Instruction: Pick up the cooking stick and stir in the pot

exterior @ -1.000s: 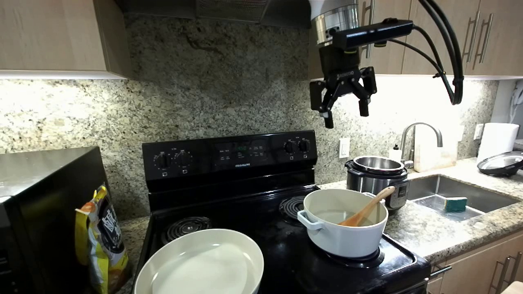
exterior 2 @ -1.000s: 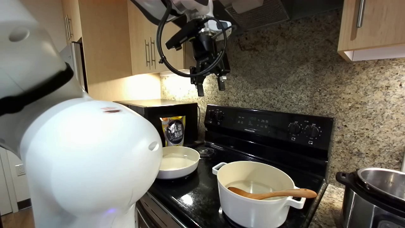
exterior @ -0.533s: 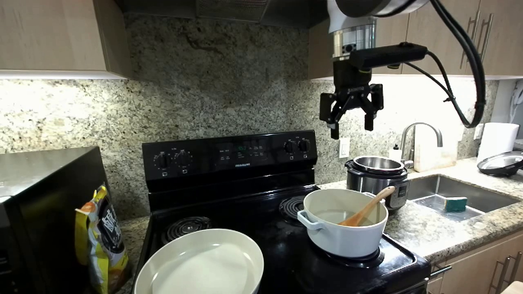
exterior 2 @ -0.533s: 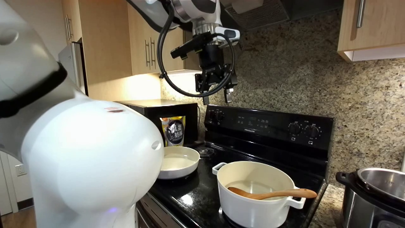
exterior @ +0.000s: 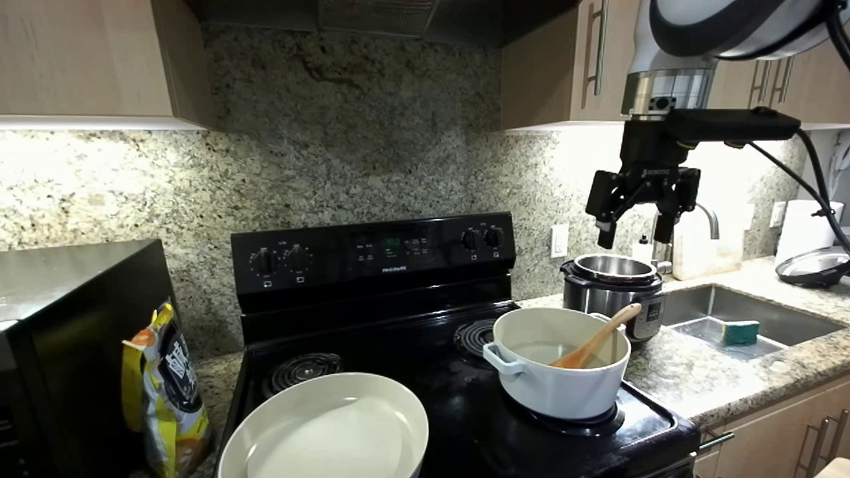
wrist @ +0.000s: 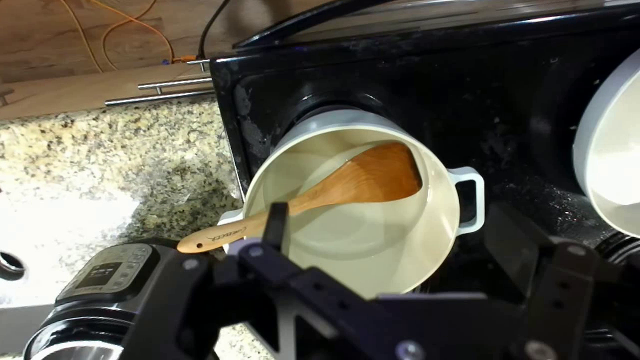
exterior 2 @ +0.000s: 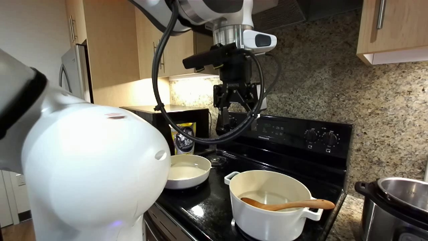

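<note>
Pan (wrist: pixel 612 155), white, is running off the wrist view's edge; a blurred black finger (wrist: pixel 275 222) is covering part of the cooking stick (wrist: pixel 325 194), orange-brown wood. Its flat blade is lying inside the white pot (exterior: pixel 564 388), its pierced handle leaning out over the rim. Gripper (exterior: pixel 635 235) is pointing downward, higher than the pot, its fingers standing well apart.

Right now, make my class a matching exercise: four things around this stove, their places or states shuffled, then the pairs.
1. Brown wooden cooking stick
2. Deep round white pot
3. Yellow printed bag
4. Black robot jaws

A. On a stove burner
B. Apart, gripping nothing
C. Beside a boxy black appliance
D. Blade in the pot, handle past its rim

Pairs: 1-D; 2-A; 3-C; 4-B
</note>
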{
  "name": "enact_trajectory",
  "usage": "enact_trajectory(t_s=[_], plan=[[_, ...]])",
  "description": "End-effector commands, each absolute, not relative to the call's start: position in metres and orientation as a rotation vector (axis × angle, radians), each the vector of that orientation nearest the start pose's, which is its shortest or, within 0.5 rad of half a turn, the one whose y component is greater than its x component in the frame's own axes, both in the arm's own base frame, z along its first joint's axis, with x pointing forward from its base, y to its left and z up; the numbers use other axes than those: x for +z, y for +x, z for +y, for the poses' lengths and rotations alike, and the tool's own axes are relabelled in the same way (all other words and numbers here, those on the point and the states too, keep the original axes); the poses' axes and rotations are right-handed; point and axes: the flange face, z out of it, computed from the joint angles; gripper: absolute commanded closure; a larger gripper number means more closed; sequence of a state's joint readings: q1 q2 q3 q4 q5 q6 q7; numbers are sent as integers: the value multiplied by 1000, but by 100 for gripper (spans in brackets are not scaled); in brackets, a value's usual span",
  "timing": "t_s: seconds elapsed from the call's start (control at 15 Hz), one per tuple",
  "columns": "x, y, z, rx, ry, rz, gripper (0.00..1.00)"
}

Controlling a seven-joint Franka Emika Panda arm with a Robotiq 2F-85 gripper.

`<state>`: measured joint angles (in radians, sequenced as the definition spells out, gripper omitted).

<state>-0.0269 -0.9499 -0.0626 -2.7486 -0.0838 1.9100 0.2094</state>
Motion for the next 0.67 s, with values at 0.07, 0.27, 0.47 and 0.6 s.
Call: enact_trajectory(t_s=[0.07, 0.27, 0.47, 0.6], plan=[[485, 282, -39, -174, -3140, 394, 0], [491, 286, -73, -178, -3100, 452, 0], [496, 288, -113, -162, -3060, 519, 0], [497, 291, -140, -148, -3028, 566, 0]])
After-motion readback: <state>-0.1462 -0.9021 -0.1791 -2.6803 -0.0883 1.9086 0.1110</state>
